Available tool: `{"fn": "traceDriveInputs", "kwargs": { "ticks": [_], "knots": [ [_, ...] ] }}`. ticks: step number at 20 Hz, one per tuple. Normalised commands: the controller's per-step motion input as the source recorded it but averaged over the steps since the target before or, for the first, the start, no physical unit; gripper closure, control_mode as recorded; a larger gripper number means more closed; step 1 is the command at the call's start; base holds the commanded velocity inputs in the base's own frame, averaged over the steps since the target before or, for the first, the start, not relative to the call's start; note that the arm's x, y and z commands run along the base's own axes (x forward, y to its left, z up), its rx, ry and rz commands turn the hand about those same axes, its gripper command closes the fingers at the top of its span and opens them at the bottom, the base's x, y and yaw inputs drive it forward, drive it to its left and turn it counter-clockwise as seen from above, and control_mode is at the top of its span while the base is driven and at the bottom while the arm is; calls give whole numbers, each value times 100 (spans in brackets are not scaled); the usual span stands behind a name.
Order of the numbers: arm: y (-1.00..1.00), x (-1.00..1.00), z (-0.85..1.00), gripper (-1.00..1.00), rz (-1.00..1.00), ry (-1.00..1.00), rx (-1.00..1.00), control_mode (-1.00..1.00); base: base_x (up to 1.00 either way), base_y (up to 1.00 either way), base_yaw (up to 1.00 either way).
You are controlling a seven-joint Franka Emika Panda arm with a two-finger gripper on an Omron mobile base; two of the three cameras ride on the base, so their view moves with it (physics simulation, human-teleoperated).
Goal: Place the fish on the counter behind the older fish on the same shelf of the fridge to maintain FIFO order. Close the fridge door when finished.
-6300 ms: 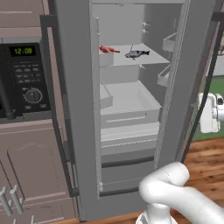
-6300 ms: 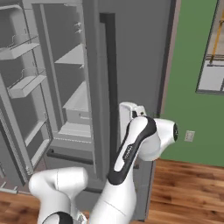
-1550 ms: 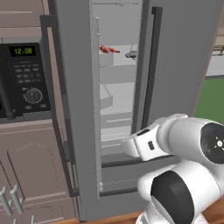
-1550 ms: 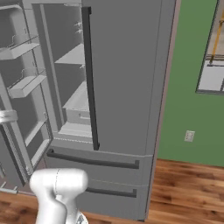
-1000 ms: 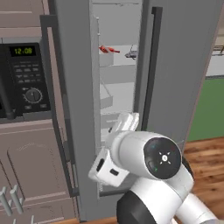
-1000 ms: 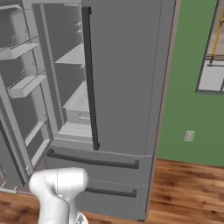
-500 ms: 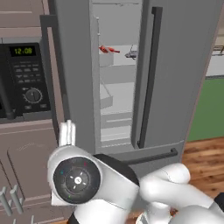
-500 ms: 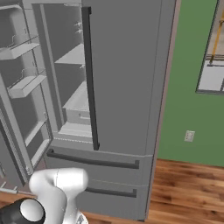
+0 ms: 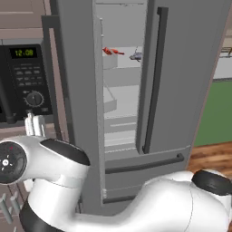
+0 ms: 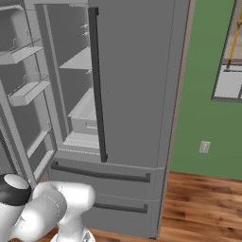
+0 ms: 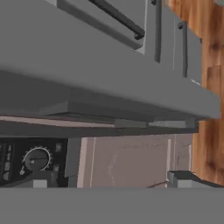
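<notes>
The fridge (image 9: 181, 68) has its right door nearly shut and its left door (image 9: 77, 90) standing open, edge-on. Through the gap between the doors, the red-orange fish (image 9: 112, 51) lies on an upper shelf (image 9: 124, 62). The dark grey older fish (image 9: 136, 56) lies to its right on the same shelf. My gripper (image 9: 35, 123) is low at the left, outside the open left door and in front of the oven. In the hand view the gripper (image 11: 111, 181) is open and holds nothing, its fingertips (image 11: 39, 179) wide apart. The counter is out of view.
A black wall oven (image 9: 25, 81) with a round knob (image 11: 37, 159) stands left of the fridge. The open left door carries bins (image 10: 23, 90) on its inner side. Drawer fronts (image 10: 104, 177) with dark handles run below. Wooden floor (image 10: 203, 203) and a green wall (image 10: 208, 94) lie right.
The right fridge door has swung from wide open to nearly shut. My arm has swept from the fridge's right side across its front to the left, by the oven.
</notes>
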Motion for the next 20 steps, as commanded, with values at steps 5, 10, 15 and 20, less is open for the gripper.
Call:
{"fn": "traceDriveInputs", "kwargs": {
  "ticks": [5,10,15,20],
  "knots": [
    [11,96,-21,-100,-9,1,-21,-100,0,0,0],
    [-9,56,-3,-100,-10,0,-20,-100,0,0,0],
    [-34,24,0,-100,-11,-4,-18,-100,0,0,0],
    [-49,18,0,-100,-14,-5,-16,-100,0,0,0]
  ]
}}
